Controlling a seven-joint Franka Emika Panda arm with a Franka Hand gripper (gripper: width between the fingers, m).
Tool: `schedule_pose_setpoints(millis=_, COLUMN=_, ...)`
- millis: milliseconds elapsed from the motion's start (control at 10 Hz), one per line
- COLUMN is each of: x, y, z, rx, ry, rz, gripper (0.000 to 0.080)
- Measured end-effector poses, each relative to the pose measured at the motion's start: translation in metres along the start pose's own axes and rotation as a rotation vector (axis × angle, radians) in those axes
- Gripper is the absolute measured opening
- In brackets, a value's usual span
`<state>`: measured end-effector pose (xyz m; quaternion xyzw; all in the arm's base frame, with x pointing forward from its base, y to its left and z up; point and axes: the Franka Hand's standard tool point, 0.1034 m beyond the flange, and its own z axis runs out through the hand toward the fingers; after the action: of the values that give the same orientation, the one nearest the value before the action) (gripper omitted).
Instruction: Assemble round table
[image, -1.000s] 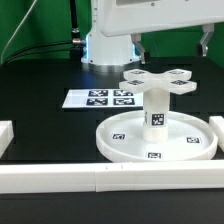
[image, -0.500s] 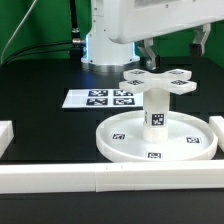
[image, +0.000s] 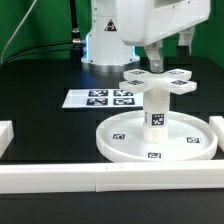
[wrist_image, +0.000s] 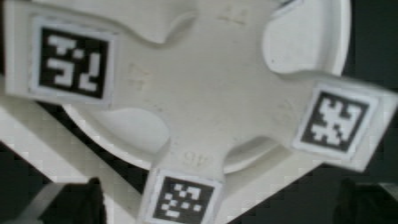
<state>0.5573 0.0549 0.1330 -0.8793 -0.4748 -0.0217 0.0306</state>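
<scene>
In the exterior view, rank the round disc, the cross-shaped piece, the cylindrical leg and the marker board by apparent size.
1. Round disc, clearly largest.
2. and 3. Marker board and cross-shaped piece: they look similar in extent, so I won't rank them.
4. Cylindrical leg, smallest.
The disc is also nearest the camera, which exaggerates its lead.

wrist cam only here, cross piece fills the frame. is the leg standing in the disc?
Observer: Yes. The leg stands upright in the middle of the disc.
Operator: and the cross piece, where is it relative to the leg?
Observer: The cross piece appears to sit on the leg's top end, roughly level.
Operator: claw?
Observer: The claw hangs just above the middle of the cross piece. I can't tell if it is open or shut.
</scene>
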Motion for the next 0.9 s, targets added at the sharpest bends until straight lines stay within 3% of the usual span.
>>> schedule_pose_setpoints(millis=100, x=-0.005, y=-0.001, z=0.001, rx=0.016, ry=-0.009, rz=-0.098, gripper=0.0649)
schedule_pose_setpoints(millis=500, x=-0.01, y=0.003, z=0.001, rx=0.01, ry=-0.019, rz=-0.32, gripper=0.0649)
schedule_pose_setpoints(millis=600, x=-0.014, y=0.005, z=0.003, rx=-0.002, ry=-0.014, rz=-0.416, gripper=0.0649)
schedule_pose_setpoints(millis=900, x=-0.027, y=0.0, z=0.014, rx=-0.011, ry=-0.016, rz=-0.426, gripper=0.0649)
